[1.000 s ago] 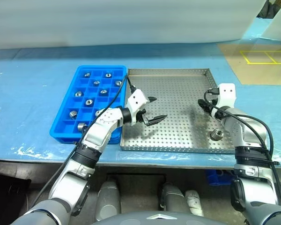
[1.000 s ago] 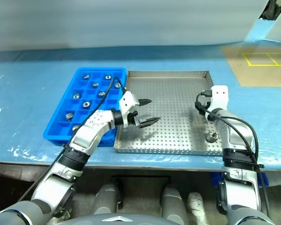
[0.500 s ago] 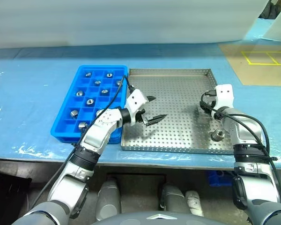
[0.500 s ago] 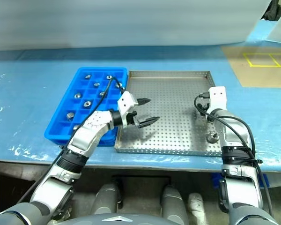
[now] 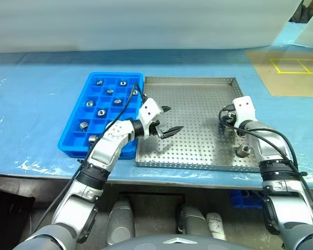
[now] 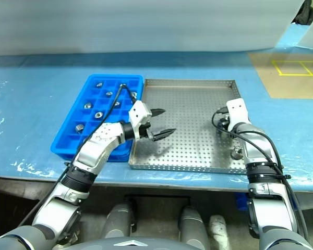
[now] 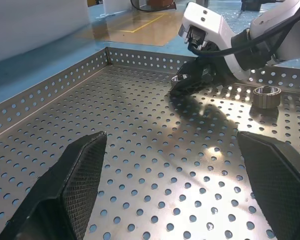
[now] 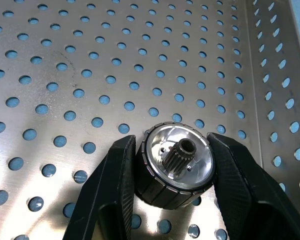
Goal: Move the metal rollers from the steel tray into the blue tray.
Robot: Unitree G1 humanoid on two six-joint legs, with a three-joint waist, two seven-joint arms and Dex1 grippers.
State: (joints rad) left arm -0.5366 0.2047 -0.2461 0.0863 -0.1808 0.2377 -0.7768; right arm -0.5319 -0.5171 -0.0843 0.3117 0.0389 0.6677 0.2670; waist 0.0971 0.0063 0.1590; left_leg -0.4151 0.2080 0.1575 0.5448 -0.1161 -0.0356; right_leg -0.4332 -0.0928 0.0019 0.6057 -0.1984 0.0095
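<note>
The steel tray [image 5: 198,99] lies beside the blue tray [image 5: 115,74], which holds several metal rollers [image 5: 100,111] in its compartments. At the steel tray's right side, my right gripper [image 8: 172,142] is shut on a metal roller [image 8: 176,165] that rests on the perforated floor, a finger pressed to each side. The left wrist view shows this gripper [image 7: 190,82] as well. Another roller [image 5: 243,151] lies loose near the tray's front right corner. My left gripper [image 5: 173,120] hangs open and empty over the tray's left part.
Both trays sit on a table under blue sheeting [image 5: 36,104]. The steel tray's raised rim [image 8: 275,75] runs close beside the held roller. A brown patch with yellow tape lines [image 5: 292,65] lies at the far right.
My right gripper's fingers have closed onto the roller, and its wrist has rolled a little. The left arm has kept still, open.
</note>
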